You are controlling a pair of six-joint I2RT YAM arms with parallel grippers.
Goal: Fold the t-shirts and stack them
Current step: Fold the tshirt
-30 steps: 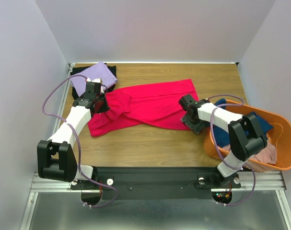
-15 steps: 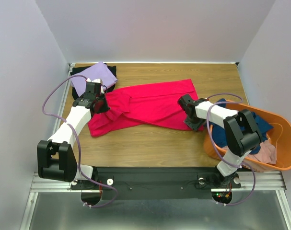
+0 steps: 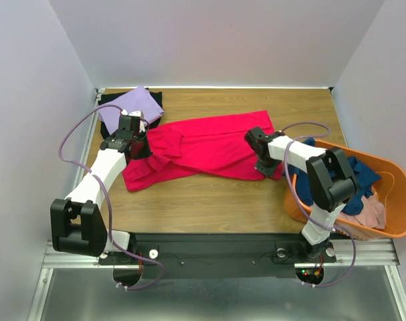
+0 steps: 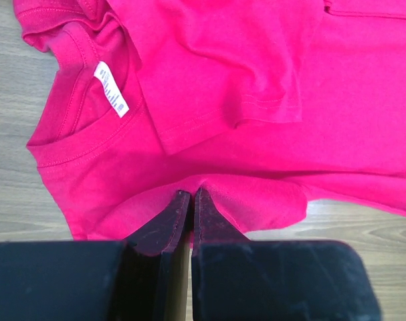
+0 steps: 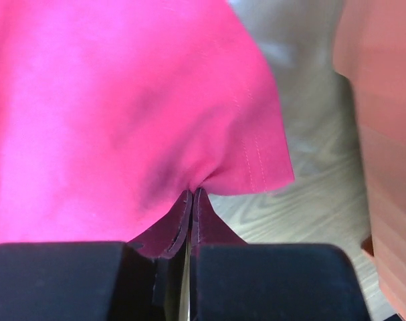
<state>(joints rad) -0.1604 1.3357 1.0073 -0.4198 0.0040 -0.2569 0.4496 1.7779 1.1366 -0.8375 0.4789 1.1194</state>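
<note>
Pink shirt (image 3: 209, 144): L gripper (image 4: 191, 199) pinching edge nr collar; R gripper (image 5: 191, 196) pinching hem corner, orange tub (image 3: 398, 231) just beside. Table (image 3: 209, 197) wood shows nearside.

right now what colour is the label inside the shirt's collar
The label is white, clearest in the left wrist view.
</note>
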